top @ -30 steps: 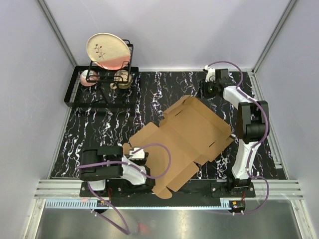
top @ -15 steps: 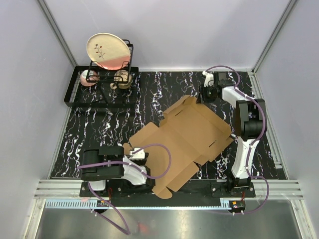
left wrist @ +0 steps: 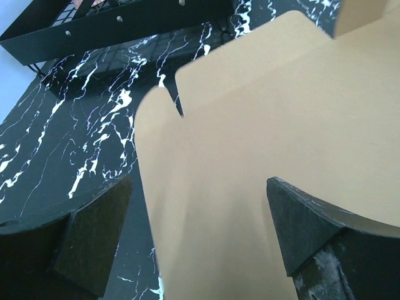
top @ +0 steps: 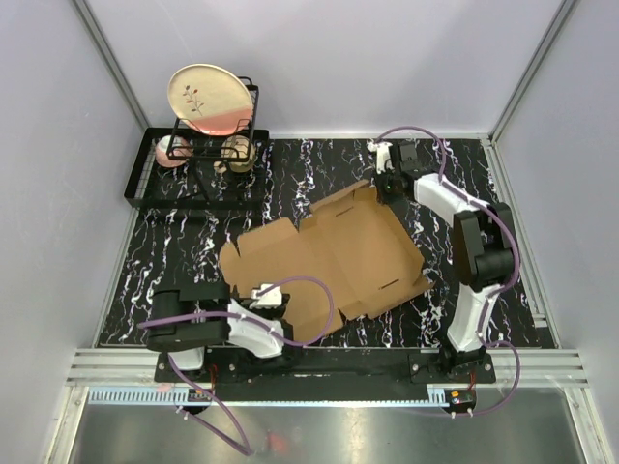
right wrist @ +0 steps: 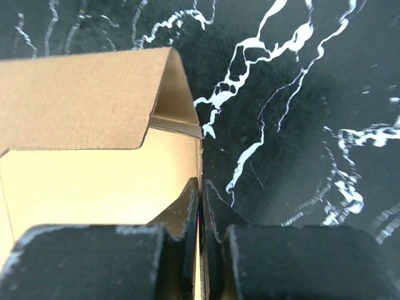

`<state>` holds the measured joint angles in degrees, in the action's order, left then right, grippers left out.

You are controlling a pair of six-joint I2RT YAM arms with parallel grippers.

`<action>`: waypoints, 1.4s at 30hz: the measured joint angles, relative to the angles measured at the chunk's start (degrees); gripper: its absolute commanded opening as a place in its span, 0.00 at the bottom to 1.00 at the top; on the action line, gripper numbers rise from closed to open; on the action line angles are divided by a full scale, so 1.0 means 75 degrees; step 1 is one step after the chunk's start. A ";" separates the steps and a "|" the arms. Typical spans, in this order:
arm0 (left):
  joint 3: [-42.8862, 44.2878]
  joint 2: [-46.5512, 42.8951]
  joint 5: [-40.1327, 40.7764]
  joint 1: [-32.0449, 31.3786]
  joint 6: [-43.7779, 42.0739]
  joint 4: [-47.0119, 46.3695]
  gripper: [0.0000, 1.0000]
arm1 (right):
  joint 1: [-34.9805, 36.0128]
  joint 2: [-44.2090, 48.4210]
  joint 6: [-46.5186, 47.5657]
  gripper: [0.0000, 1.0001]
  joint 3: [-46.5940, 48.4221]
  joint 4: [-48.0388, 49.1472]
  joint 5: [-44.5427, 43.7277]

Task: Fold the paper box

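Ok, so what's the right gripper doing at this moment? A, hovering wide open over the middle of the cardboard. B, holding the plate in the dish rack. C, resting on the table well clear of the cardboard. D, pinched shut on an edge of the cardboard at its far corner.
D: the right wrist view shows the right gripper closed on a thin raised edge of the paper box, and the top view places it at the box's far corner.
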<state>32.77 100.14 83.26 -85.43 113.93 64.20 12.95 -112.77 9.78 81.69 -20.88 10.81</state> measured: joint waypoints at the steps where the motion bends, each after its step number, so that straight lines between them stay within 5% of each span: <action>1: 0.0061 -0.0125 -0.0003 0.0006 0.0000 0.0119 0.98 | 0.0187 0.0146 0.0047 0.05 -0.0064 0.0000 -0.0216; 10: 0.1288 -0.1792 0.0041 0.0137 0.0023 0.1285 0.99 | 0.3080 0.3016 0.2276 0.00 -0.0676 0.0892 -0.4159; 24: 0.1626 -0.4846 0.0061 0.0440 0.0058 0.1641 0.99 | 0.5115 0.3867 0.6478 0.00 -0.1886 0.2043 -0.7338; 31: 0.1434 -0.4412 0.0076 0.0860 0.0079 0.1655 0.99 | 0.5493 0.3835 0.6694 0.00 -0.3526 0.3707 -0.8198; 42: 0.2439 -0.1492 0.0079 0.2369 0.0079 0.1661 0.99 | 0.5493 0.3794 0.6490 0.00 -0.4529 0.5397 -0.8524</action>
<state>51.07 88.95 83.85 -67.66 114.52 76.66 54.15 -84.31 58.46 47.72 19.59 -53.12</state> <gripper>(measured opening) 0.985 0.012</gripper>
